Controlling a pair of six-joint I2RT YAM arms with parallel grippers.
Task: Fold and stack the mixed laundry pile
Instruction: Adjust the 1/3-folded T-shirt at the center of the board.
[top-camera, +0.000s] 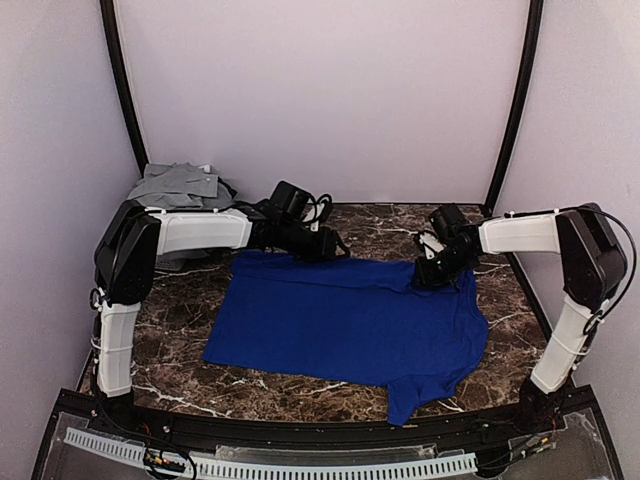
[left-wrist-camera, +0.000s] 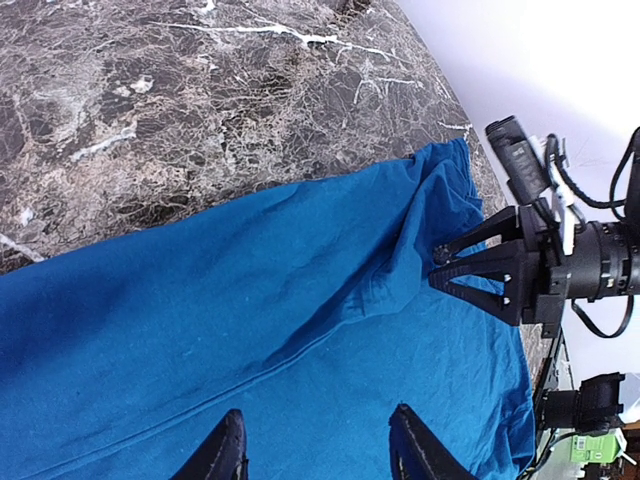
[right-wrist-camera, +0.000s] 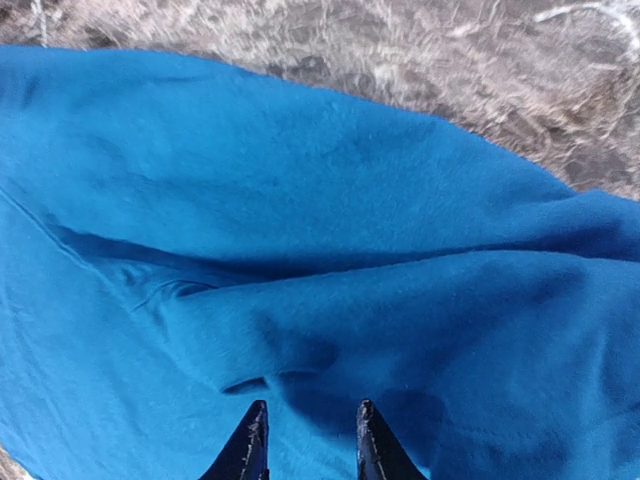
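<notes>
Creased blue T-shirt (top-camera: 340, 320); veined marble tabletop (top-camera: 170, 345)

t-shirt (top-camera: 345, 325) mid table (top-camera: 175, 345), polo shirt (top-camera: 178, 185) behind left

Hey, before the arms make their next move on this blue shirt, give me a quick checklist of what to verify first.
1. The blue T-shirt lies flat: not ok, creased near its far edge.
2. The left gripper is open over the shirt: ok.
3. The right gripper has fabric pinched: cannot tell.
4. Both grippers sit at the same far edge: ok.
5. The grey garments are clear of the shirt: ok, they lie in the far-left corner.
</notes>
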